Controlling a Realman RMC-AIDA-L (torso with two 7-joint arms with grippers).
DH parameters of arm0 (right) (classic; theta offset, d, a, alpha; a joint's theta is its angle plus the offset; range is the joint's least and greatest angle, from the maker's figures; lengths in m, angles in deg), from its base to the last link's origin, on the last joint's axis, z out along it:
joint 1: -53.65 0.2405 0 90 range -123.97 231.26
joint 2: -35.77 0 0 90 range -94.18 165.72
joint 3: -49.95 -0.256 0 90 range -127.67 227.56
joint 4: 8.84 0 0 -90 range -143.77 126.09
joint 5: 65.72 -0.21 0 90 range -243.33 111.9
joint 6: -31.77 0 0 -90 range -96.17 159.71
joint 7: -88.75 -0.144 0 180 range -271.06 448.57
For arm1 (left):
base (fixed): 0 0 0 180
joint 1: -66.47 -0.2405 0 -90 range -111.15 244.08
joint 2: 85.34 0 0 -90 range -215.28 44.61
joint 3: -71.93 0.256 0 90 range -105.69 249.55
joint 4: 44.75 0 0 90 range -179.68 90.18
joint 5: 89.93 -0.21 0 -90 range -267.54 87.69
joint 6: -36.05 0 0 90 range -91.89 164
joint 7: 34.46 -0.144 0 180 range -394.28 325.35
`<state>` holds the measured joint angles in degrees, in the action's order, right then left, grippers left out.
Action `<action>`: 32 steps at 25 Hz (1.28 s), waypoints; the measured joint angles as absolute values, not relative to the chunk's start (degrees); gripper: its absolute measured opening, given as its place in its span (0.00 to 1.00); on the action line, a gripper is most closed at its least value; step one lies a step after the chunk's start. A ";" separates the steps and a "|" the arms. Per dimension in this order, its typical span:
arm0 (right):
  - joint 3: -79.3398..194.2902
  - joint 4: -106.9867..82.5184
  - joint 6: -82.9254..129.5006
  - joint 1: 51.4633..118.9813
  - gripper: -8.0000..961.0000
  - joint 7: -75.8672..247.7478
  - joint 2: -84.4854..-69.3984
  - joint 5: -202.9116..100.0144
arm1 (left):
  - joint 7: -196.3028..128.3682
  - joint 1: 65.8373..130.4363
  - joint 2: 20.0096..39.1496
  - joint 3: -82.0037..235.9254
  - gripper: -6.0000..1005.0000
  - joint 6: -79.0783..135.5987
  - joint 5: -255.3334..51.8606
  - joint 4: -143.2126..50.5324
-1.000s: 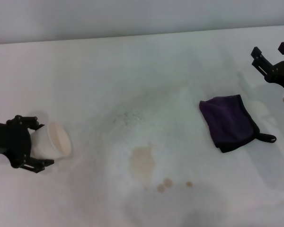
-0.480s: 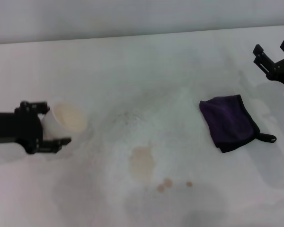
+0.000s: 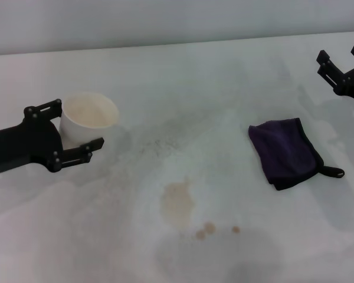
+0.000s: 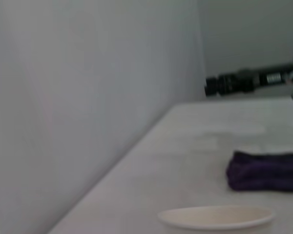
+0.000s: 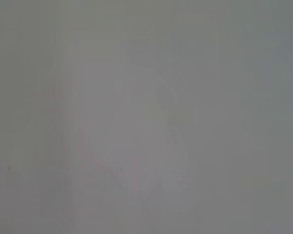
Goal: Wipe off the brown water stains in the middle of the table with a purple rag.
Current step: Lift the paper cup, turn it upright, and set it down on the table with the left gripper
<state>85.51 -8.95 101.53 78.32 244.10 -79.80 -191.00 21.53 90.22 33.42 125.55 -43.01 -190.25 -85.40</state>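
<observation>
The purple rag (image 3: 286, 152) lies flat on the right of the white table (image 3: 224, 88); it also shows in the left wrist view (image 4: 266, 170). The brown water stains (image 3: 177, 203) are a tan blotch in the table's middle, with small droplets (image 3: 209, 227) beside it. My right gripper (image 3: 339, 53) is open and empty, in the air beyond the rag at the far right. My left gripper (image 3: 79, 124) is at the left, shut on a white paper cup (image 3: 91, 112) that it holds upright.
The cup's rim (image 4: 215, 217) shows low in the left wrist view, with the right arm (image 4: 249, 80) far off. Faint dark speckles (image 3: 159, 144) lie beyond the stains. The right wrist view shows only plain grey.
My left gripper has moved right and away from me with the cup, which has turned from tilted to upright. The right gripper has drifted slightly farther away. Rag and stains are unchanged.
</observation>
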 joint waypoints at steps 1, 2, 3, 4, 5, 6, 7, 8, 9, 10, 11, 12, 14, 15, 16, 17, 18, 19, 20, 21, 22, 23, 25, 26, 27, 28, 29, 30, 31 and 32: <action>85.60 -9.14 101.44 78.33 0.88 244.18 -79.80 -190.98 | 19.95 90.23 33.47 125.08 0.76 -43.00 -188.98 -83.43; 85.60 -9.14 101.44 78.33 0.88 244.18 -79.80 -190.98 | 17.94 90.14 33.52 124.70 0.76 -43.01 -187.20 -81.51; 85.74 -9.35 101.42 78.34 0.88 244.22 -79.80 -190.97 | 16.55 89.95 33.55 124.51 0.76 -43.01 -185.99 -80.07; 85.93 -9.56 101.40 78.34 0.88 244.22 -79.80 -190.96 | 15.79 89.82 33.57 124.50 0.76 -43.01 -185.31 -79.31; 86.16 -9.76 101.39 78.33 0.88 244.23 -79.80 -190.95 | 14.08 89.40 33.58 124.44 0.76 -43.03 -183.83 -77.42; 86.46 -9.98 101.39 78.32 0.88 244.23 -79.79 -190.93 | 13.24 89.07 33.58 124.30 0.76 -43.03 -183.06 -76.29; 86.81 -10.22 101.37 78.30 0.88 244.23 -79.76 -190.90 | 12.53 88.80 33.58 124.14 0.76 -43.01 -182.44 -75.51; 87.03 -10.40 101.37 78.30 0.88 244.24 -79.73 -190.88 | 11.48 88.38 33.58 123.81 0.76 -43.01 -181.59 -74.38; 87.18 -10.46 101.35 78.30 0.88 244.29 -79.73 -190.86 | 9.83 87.86 33.58 123.39 0.76 -43.00 -180.39 -72.80; 87.26 -10.50 101.30 78.30 0.88 244.40 -79.73 -190.86 | 7.66 87.26 33.58 123.05 0.76 -42.99 -178.91 -70.82; 87.58 -10.52 101.16 78.28 0.88 244.97 -79.72 -190.86 | 6.13 86.87 33.58 122.93 0.76 -42.98 -177.77 -69.64; 87.58 -10.52 101.16 78.28 0.88 244.97 -79.72 -190.86 | 4.62 86.36 33.59 122.85 0.76 -42.92 -176.55 -68.34; 88.14 -10.68 100.95 78.27 0.88 245.52 -79.72 -190.86 | 0.78 85.12 33.65 122.81 0.76 -42.42 -173.73 -65.34; 88.39 -10.81 100.77 78.25 0.88 245.69 -79.72 -190.86 | -0.28 84.74 33.67 122.81 0.76 -42.20 -173.07 -64.42; 88.67 -10.93 100.64 78.22 0.88 245.81 -79.73 -190.86 | -1.71 84.38 33.72 122.81 0.76 -41.95 -172.35 -63.28; 88.90 -11.03 100.54 78.20 0.88 245.81 -79.74 -190.86 | -2.72 84.15 33.75 122.81 0.76 -41.78 -171.88 -62.47; 89.17 -11.09 100.42 78.19 0.88 245.81 -79.75 -190.87 | -4.22 83.92 33.81 122.82 0.76 -41.65 -171.26 -61.24; 89.53 -11.10 100.30 78.18 0.88 245.81 -79.76 -190.86 | -5.16 83.75 33.84 122.82 0.76 -41.53 -170.91 -60.41; 89.79 -11.12 100.22 78.18 0.88 245.81 -79.76 -190.86 | -5.90 83.56 33.86 122.82 0.76 -41.36 -170.53 -59.72; 89.97 -11.14 100.15 78.17 0.88 245.81 -79.77 -190.86 | -6.86 83.30 33.90 122.84 0.76 -40.96 -170.05 -58.96; 90.12 -11.14 100.10 78.15 0.88 245.82 -79.77 -190.87 | -7.67 83.08 33.95 122.88 0.76 -40.47 -169.62 -58.36; 90.31 -11.14 100.03 78.11 0.88 245.81 -79.78 -190.87 | -8.25 82.96 34.00 122.92 0.76 -40.04 -169.30 -57.87; 90.65 -11.14 99.76 78.02 0.88 245.82 -79.79 -190.87 | -9.10 82.92 34.05 122.97 0.76 -39.24 -169.03 -56.94; 90.76 -11.14 99.33 78.00 0.88 245.82 -79.83 -190.87 | -9.35 82.91 34.11 122.97 0.76 -38.88 -169.00 -56.47; 90.76 -11.14 99.33 78.00 0.88 245.82 -79.83 -190.87 | -9.55 82.91 34.14 122.96 0.76 -38.67 -168.78 -56.11; 90.76 -11.11 99.19 77.99 0.88 245.82 -79.86 -190.87 | -9.83 82.92 34.18 122.97 0.76 -38.51 -168.49 -55.70; 90.77 -11.06 99.09 77.99 0.88 245.81 -79.88 -190.87 | -10.16 82.96 34.20 123.01 0.76 -38.41 -168.14 -55.29; 90.78 -11.01 99.08 77.97 0.88 245.82 -79.88 -190.87 | -11.18 83.03 34.21 123.14 0.76 -38.18 -167.23 -54.39; 90.79 -11.00 99.08 77.95 0.88 245.82 -79.89 -190.87 | -11.49 83.03 34.21 123.16 0.76 -38.13 -167.08 -54.19; 90.80 -11.00 99.08 77.92 0.88 245.82 -79.89 -190.87 | -11.99 83.01 34.21 123.18 0.76 -38.07 -166.94 -53.95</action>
